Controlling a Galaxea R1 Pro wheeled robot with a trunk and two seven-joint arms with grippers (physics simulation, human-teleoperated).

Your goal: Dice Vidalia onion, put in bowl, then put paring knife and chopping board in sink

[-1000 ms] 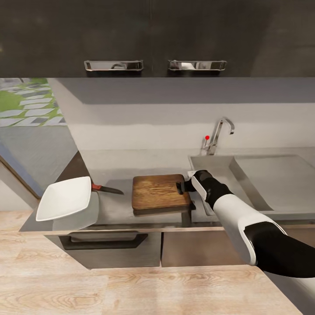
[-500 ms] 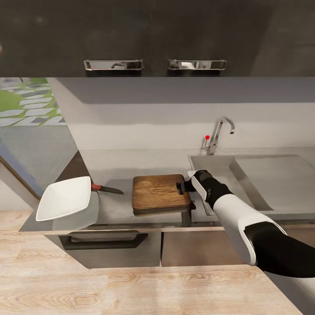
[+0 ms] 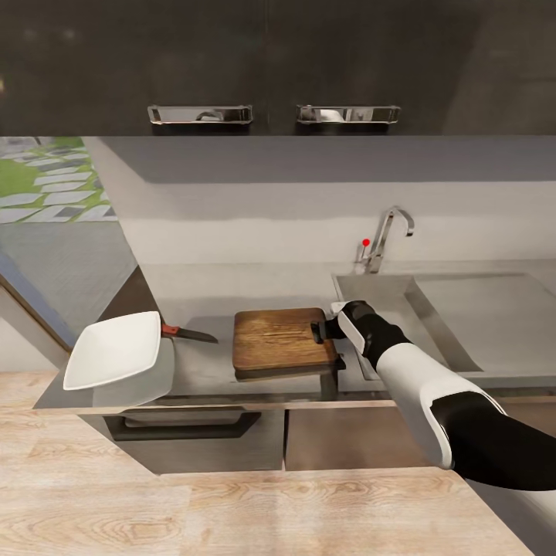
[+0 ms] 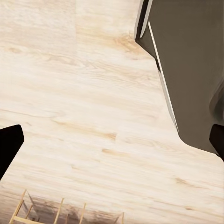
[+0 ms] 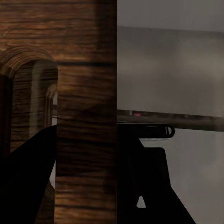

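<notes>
- Head view: the chopping board (image 3: 283,339) sits at the picture's centre, raised a little off the countertop (image 3: 208,363), with a dark shadow under its near edge. The right gripper (image 3: 320,330) is at the board's 3 o'clock end, its dark fingers closed on the end with the handle slot. The white and black forearm runs from there toward 4 o'clock.
- The paring knife (image 3: 188,333) lies flat on the countertop at the board's 9 o'clock side, near it but apart, with the dark blade toward the board and the red handle end toward the bowl.
- The bowl (image 3: 113,349) stands further toward 9 o'clock, at the counter's front corner, tilted up on its shadow side, its rim just beside the knife's handle.
- The sink (image 3: 455,309) lies at 3 o'clock of the board, basin nearest and flat drainboard beyond. The curved tap (image 3: 388,235) with its red knob (image 3: 366,242) stands at the basin's 12 o'clock edge.
- Two chrome handles (image 3: 200,115) show on the dark wall cabinets at 12 o'clock.
- Left wrist view: the left gripper (image 4: 112,147) points down at a pale wooden floor (image 4: 84,121). Its two dark fingertips (image 4: 9,144) stand far apart, spread wide with nothing between them. A dark cabinet side (image 4: 186,70) rises at one edge.
- Right wrist view: the wooden board (image 5: 86,116) is very close, clamped between the dark fingers (image 5: 28,182). Past it lies a grey surface with a dark band across it.
</notes>
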